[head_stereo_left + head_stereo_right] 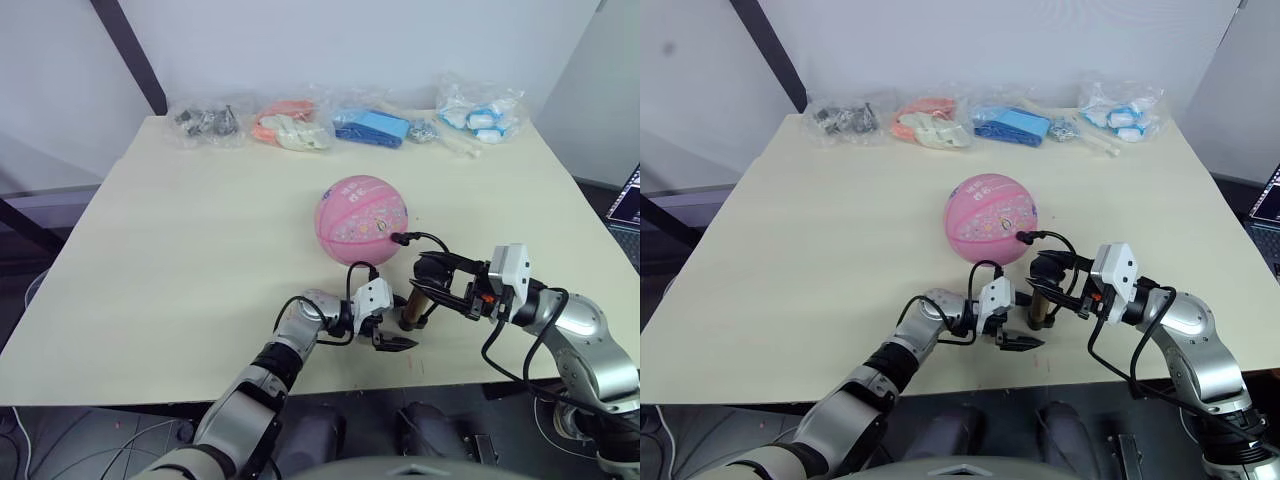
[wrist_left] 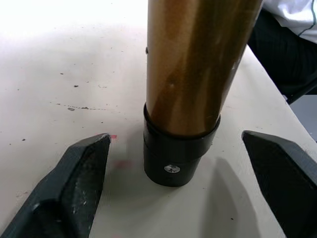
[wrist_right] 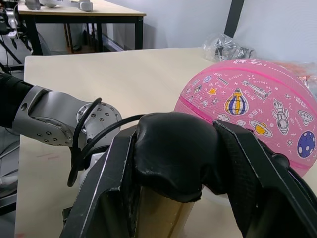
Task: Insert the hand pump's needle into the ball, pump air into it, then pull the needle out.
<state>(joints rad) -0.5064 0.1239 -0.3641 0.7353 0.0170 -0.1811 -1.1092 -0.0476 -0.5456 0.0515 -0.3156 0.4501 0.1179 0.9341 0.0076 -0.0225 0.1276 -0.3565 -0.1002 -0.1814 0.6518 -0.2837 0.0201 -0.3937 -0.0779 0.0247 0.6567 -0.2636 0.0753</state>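
Pump (image 1: pixel 409 310) upright beside the ball (image 1: pixel 361 218), its handle pinched by the right gripper (image 1: pixel 1048 290); left gripper (image 2: pixel 178 188) spread around its base. Rigid, smooth, probably slippery barrel; best held low.

Both arms reach in toward the hand pump (image 1: pixel 411 308), which stands upright near the table's front edge. The left gripper (image 1: pixel 392 335) sits low at the pump's base, its two black fingers (image 2: pixel 74 183) spread wide on either side of the bottom cap without touching it. The right gripper (image 1: pixel 1052 283) comes in from the pump's other side, forearm angled inward, its fingers (image 3: pixel 247 173) clamped around the pump's black handle at the top.
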